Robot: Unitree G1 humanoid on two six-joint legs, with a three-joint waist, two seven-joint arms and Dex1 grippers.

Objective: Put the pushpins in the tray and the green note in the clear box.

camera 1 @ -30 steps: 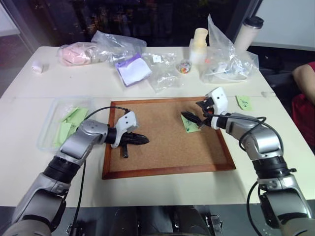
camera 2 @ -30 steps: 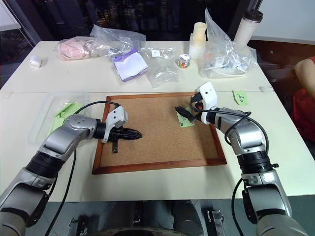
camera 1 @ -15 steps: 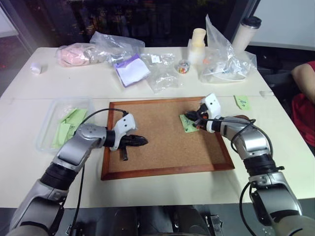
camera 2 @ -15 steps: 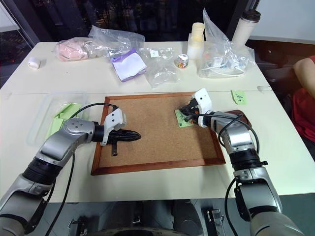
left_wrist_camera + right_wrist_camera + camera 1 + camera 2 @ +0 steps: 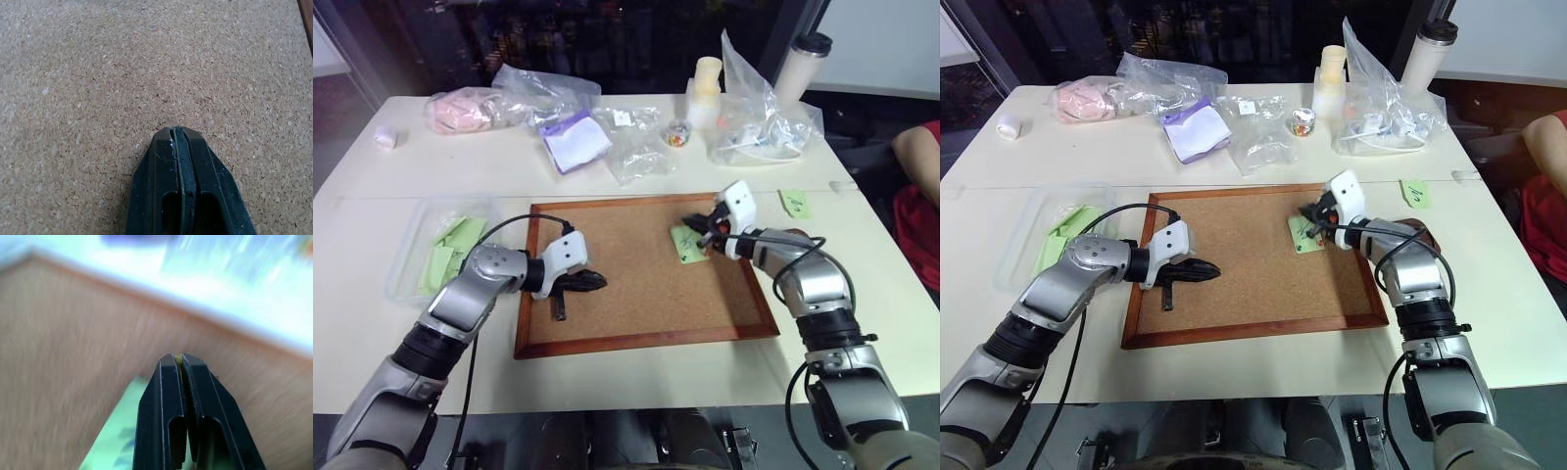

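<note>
While the green note lies on the cork board, the right gripper above it is pinched shut on what looks like a yellow pushpin; the left gripper is shut and empty. Left of the board, the clear box holds green slips, and nothing blocks the way to it.

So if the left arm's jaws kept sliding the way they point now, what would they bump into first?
Probably nothing soon. The shut left gripper points across the bare wood-framed cork board towards the robot's right. The small light-green paper note lies further on but off that line, though depth is hard to judge.
</note>
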